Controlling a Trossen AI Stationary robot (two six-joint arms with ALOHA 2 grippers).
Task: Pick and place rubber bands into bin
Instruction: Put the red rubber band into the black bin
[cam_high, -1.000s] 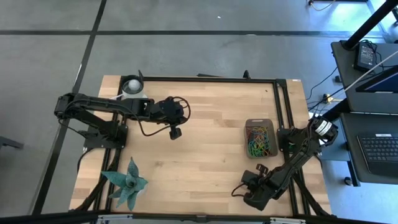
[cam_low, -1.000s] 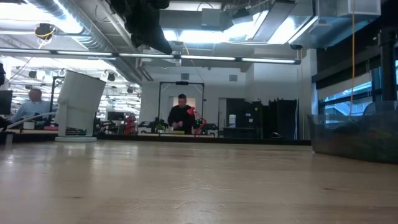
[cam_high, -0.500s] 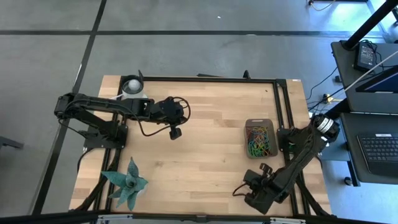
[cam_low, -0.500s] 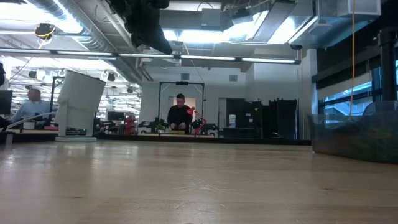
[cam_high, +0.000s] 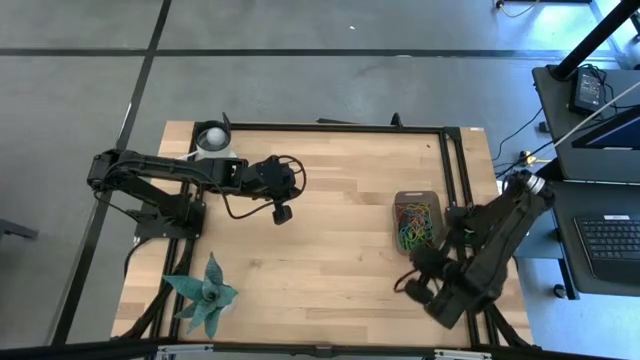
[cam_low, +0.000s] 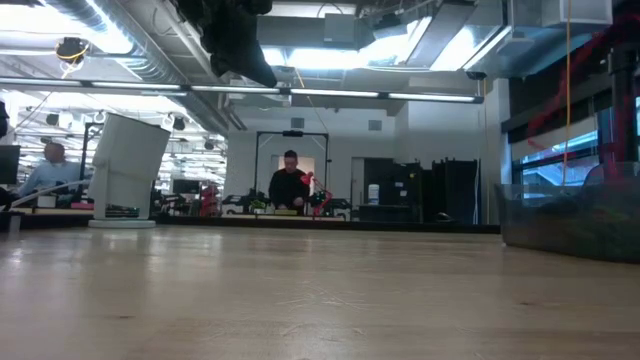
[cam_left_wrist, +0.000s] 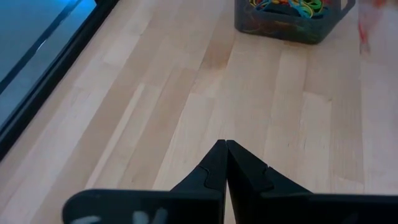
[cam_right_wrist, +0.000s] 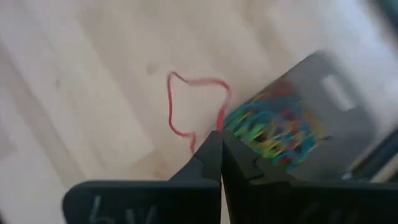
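From above, the wooden desk (cam_high: 320, 230) carries the bin (cam_high: 418, 222) toward its right side, filled with a tangle of rubber bands (cam_high: 416, 226); the right end effector (cam_high: 428, 263) sits just at the bin's near edge, its arm reaching in from the right; the left end effector (cam_high: 282, 212) hangs over the middle-left of the desk, well apart from the bin; a white lamp (cam_high: 212, 139) stands at the far left corner and a teal plant (cam_high: 205, 293) at the near left corner.

From desk height, the bin (cam_low: 570, 222) shows at the right edge and the white lamp (cam_low: 127, 170) at the left; people sit and stand in the room beyond.

In the left wrist view, the left end effector (cam_left_wrist: 225, 155) is pinched closed on nothing, with bare wood between it and the bin (cam_left_wrist: 286, 17).

In the right wrist view, the right end effector (cam_right_wrist: 219, 146) is clamped on a red rubber band (cam_right_wrist: 186, 106), whose loop dangles over the wood just beside the bin (cam_right_wrist: 298, 118).
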